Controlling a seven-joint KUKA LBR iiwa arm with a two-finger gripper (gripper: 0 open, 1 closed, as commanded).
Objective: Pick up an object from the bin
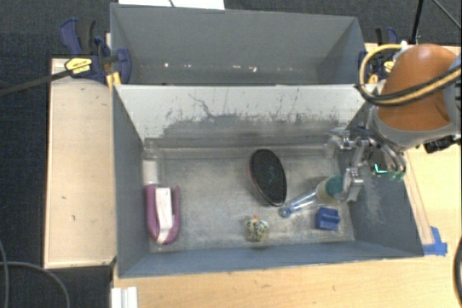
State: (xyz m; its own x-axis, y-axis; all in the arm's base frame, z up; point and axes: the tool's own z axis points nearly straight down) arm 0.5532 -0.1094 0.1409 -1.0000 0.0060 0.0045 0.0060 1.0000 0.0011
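Pincer (351,180) is low at the right end of the grey bin (216,115). Whether it is open, or has hold of anything, cannot be told. Just to its left lies a teal round-headed tool (332,190), its pale blue handle slanting away leftward. The head is partly hidden, so contact is uncertain. Bin contents:
- near, to the lower left: blue block (327,218)
- left: black oval brush (268,176)
- further left: speckled ball (255,229)
- far left: purple bottle (162,213)

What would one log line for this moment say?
gripper | right side of bin | by teal-tipped tool | blue block beside | grasp unclear
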